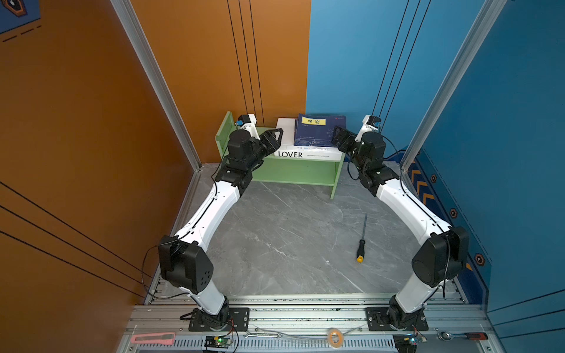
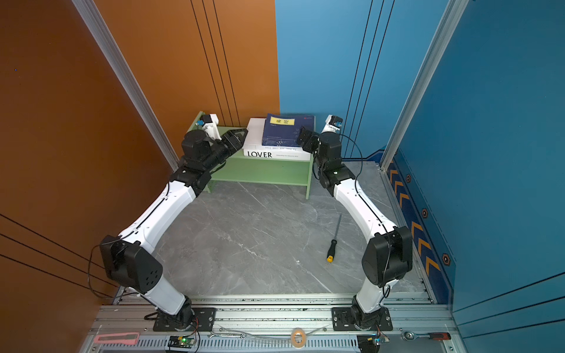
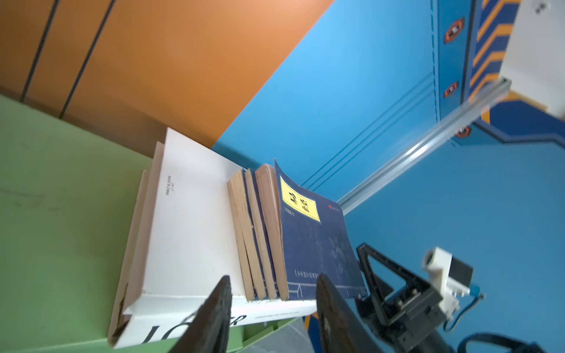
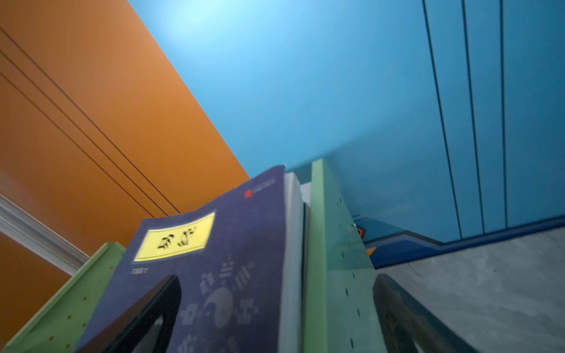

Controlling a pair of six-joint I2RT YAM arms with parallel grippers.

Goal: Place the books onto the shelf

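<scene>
A green shelf (image 1: 293, 174) (image 2: 263, 174) stands against the back wall. On its top board a white book marked LOVER (image 1: 305, 154) (image 2: 275, 154) lies flat, and a stack of blue books (image 1: 318, 131) (image 2: 284, 131) with a yellow label rests on it. My left gripper (image 1: 276, 137) (image 3: 273, 278) hovers at the stack's left end, open, with nothing between its fingers. My right gripper (image 1: 336, 136) (image 4: 278, 279) is open wide at the right end, close to the blue cover (image 4: 229, 244) and the shelf's side panel (image 4: 333, 259).
A screwdriver with a yellow-tipped black handle (image 1: 361, 244) (image 2: 333, 241) lies on the grey marbled floor towards the right. On the front rail lie a pink tool (image 1: 153, 338), a tape roll (image 1: 334, 337) and a ratchet (image 1: 461, 336). Orange and blue walls enclose the cell.
</scene>
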